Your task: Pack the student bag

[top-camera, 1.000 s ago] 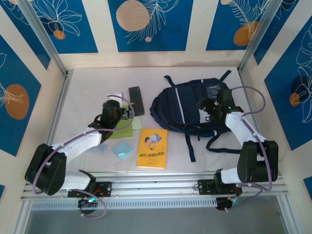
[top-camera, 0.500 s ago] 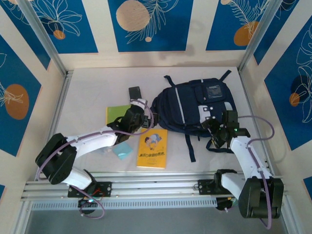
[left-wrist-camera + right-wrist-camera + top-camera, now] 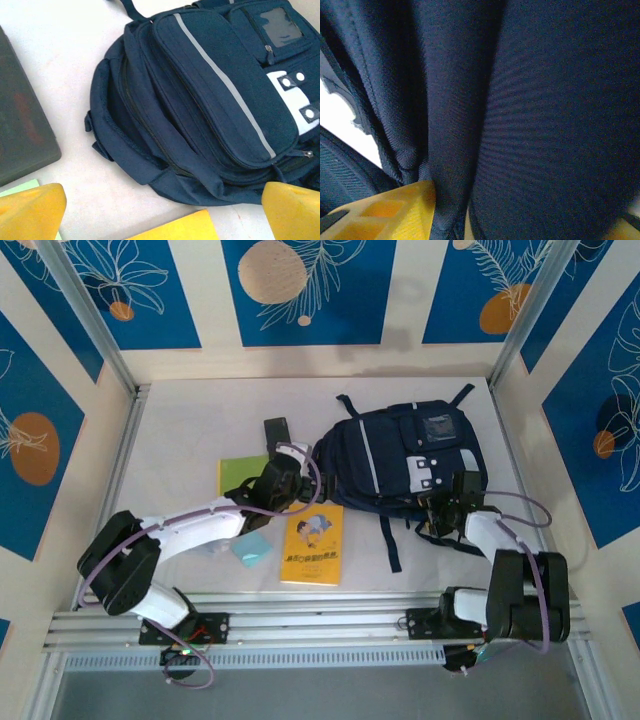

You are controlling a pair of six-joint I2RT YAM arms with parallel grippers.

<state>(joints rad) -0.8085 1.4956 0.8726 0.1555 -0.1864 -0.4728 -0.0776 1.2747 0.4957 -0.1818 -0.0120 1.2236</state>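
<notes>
Student bag (image 3: pixel 400 455), lying flat, yellow book (image 3: pixel 312 543) off its near-left corner: we noted the left gripper (image 3: pixel 288 473), wide and empty, newly swung to its left flank, the right gripper (image 3: pixel 447 505), spread against fabric, dropped to its near-right edge, so gripping seemed next.

Left wrist view: we lose the student bag (image 3: pixel 200 100) off the top and right edges. A dark flat slab (image 3: pixel 22 125) runs out the left side, and the yellow book (image 3: pixel 175 230) gets chopped by the bottom edge. From above, the left arm covers part of the green notebook (image 3: pixel 238 472). The book's cover print is too small for us to read, and we can't tell what the light blue thing (image 3: pixel 252 548) is. Right wrist view is blurry bag fabric, and the fingers (image 3: pixel 390 215) are cut off at the bottom.
</notes>
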